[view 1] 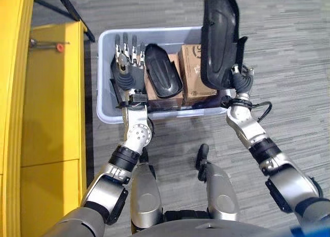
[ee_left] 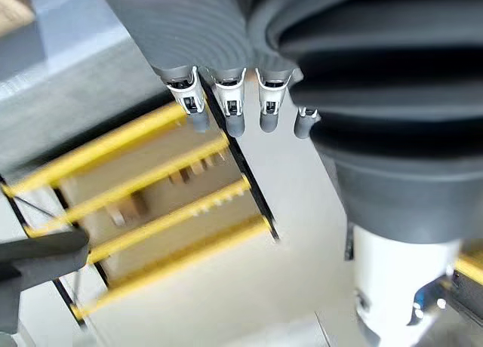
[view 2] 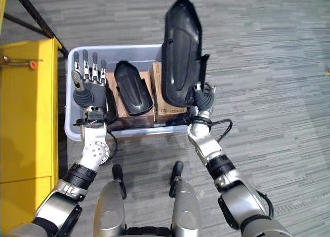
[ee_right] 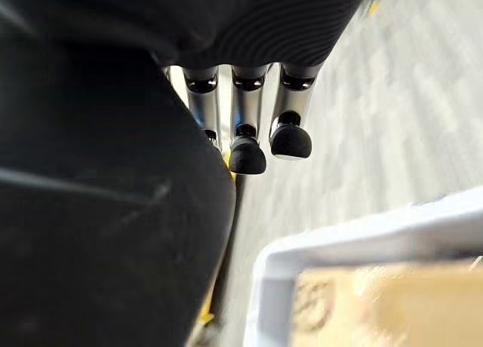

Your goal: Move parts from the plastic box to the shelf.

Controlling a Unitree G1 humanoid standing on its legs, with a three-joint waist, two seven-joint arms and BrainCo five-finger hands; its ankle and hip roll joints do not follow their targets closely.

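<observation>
I had the right hand (view 2: 203, 99) lifted above the plastic box's (view 1: 103, 72) right end, its fingers curled round the lower edge of a long black part (view 1: 219, 38). That part stood nearly upright, its top reaching past the box's far rim and its base hanging over the near right corner. From the right wrist view the part's dark face sat against the palm, with the dark fingertips (ee_right: 247, 157) beside its edge and the white rim of the box below.

My left hand (view 1: 128, 59) hovered over the left end of the box, fingers straight and relaxed, holding nothing, the tips close to the far wall. A second black part (view 1: 162, 72) lay tilted in the middle of the box, between the left hand and a brown carton (view 1: 196, 74); part and carton were just beside each other.

The yellow shelf (view 1: 51, 92) ran along my left, its edge near the box's left wall with a narrow dark gap between. To the right and beyond the box, the grey floor (view 1: 289, 51) lay open.
</observation>
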